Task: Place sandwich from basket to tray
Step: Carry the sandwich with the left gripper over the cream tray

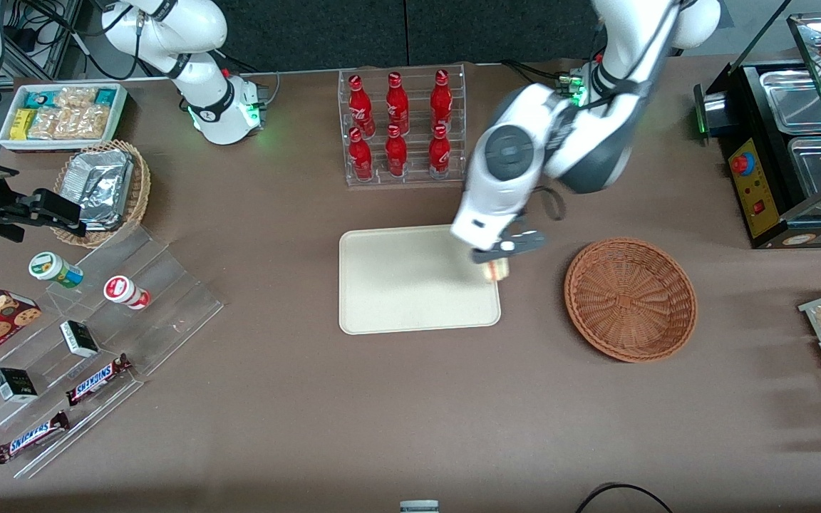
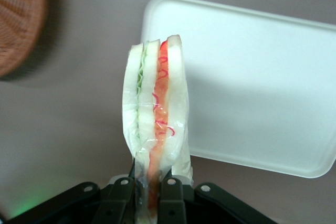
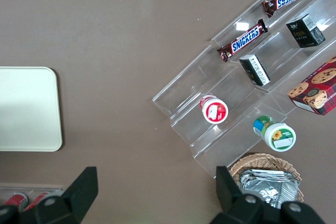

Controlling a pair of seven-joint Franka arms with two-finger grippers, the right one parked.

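My left gripper (image 1: 499, 262) is shut on the sandwich (image 1: 497, 269), a wrapped white-bread wedge with red, orange and green filling. It holds it in the air above the edge of the cream-white tray (image 1: 396, 285) that faces the basket. In the left wrist view the sandwich (image 2: 156, 114) stands upright between the black fingers (image 2: 119, 203), with the tray (image 2: 252, 82) beside it and the table below. The reddish-brown wicker basket (image 1: 630, 298) lies empty toward the working arm's end of the table; its rim also shows in the left wrist view (image 2: 18, 22).
A clear rack of red bottles (image 1: 400, 125) stands farther from the front camera than the tray. A clear stepped display with snacks (image 1: 68, 349), a tan basket with foil packet (image 1: 104, 189) and a white snack bin (image 1: 61, 114) lie toward the parked arm's end. A black warmer (image 1: 781, 142) stands near the basket.
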